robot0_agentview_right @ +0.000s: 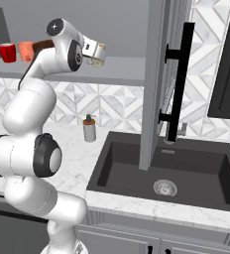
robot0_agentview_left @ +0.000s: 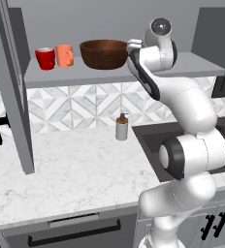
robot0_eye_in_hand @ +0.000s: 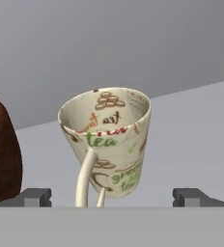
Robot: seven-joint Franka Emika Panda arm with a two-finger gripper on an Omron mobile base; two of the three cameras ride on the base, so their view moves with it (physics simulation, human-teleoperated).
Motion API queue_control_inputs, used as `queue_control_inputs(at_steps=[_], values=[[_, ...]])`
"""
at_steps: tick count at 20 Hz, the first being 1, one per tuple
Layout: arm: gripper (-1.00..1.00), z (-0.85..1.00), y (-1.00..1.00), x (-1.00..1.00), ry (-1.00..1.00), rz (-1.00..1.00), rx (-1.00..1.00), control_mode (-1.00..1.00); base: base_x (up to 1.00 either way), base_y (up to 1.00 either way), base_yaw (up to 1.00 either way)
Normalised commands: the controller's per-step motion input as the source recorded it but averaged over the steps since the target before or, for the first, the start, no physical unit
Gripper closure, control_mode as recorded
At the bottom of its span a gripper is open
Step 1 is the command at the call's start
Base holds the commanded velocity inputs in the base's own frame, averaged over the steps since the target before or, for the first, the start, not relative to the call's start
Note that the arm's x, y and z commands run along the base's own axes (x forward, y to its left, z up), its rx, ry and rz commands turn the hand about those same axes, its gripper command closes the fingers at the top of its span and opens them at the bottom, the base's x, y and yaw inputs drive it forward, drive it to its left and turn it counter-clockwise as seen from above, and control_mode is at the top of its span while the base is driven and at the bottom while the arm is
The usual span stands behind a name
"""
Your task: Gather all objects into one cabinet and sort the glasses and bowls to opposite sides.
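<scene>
Hand view: beige cup [robot0_eye_in_hand: 109,140] between pincer [robot0_eye_in_hand: 112,197] tips

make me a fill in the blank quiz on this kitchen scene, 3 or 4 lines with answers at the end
1. The cup between the open gripper fingertips has the word ____ printed on it.
2. On the cabinet shelf, the orange cup stands between the red cup and the ____.
3. The soap dispenser stands on the counter to the ____ of the black sink.

Answers: tea; wooden bowl; left

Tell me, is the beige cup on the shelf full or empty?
Empty. The hand view looks into the beige cup: its printed inner wall shows, with nothing inside.
</scene>
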Motion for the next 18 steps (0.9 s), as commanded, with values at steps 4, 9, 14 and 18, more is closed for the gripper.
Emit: queue_control_inputs(at_steps=[4, 9, 14, 18], values=[[-1.00, -0.09, 0.00, 0.08, 0.00, 0.00, 0.00, -1.00, 0.00, 0.00, 0.00], [-1.00, -0.15, 0.00, 0.05, 0.00, -0.03, 0.00, -1.00, 0.00, 0.00, 0.00], [-1.00, -0.15, 0.00, 0.07, 0.00, -0.04, 0.00, -1.00, 0.00, 0.00, 0.00], [-1.00, -0.07, 0.00, 0.07, 0.00, -0.03, 0.00, -1.00, 0.00, 0.00, 0.00]])
